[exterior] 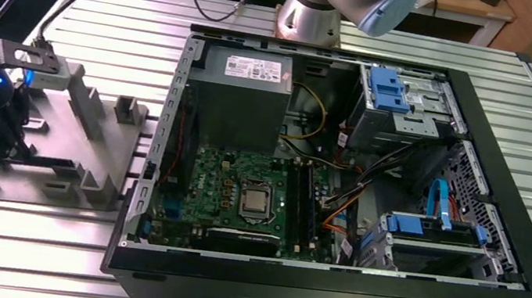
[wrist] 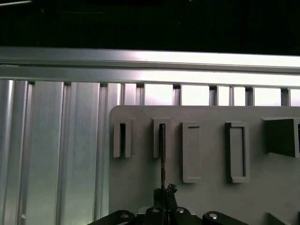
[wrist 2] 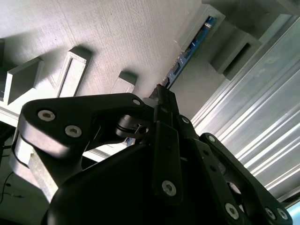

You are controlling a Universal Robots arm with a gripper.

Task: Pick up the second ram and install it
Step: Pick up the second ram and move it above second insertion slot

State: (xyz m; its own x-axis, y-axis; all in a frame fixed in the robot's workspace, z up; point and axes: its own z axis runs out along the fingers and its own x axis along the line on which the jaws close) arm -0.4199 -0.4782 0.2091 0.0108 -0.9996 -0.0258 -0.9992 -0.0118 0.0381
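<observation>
Clamping hand (wrist 2: 163,95) on 2nd ram (wrist 2: 190,49) | gray fixture (exterior: 107,151) beneath | computer case (exterior: 330,289) nearby

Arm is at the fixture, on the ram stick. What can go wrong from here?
1. The second ram stands edge-on in a narrow slot of the gray fixture. If the end effector sits off-line, the stick may tilt or bind coming out.
2. In the exterior view, loose cables lie beside the motherboard inside the open case. They might snag the stick on the way in.
</observation>
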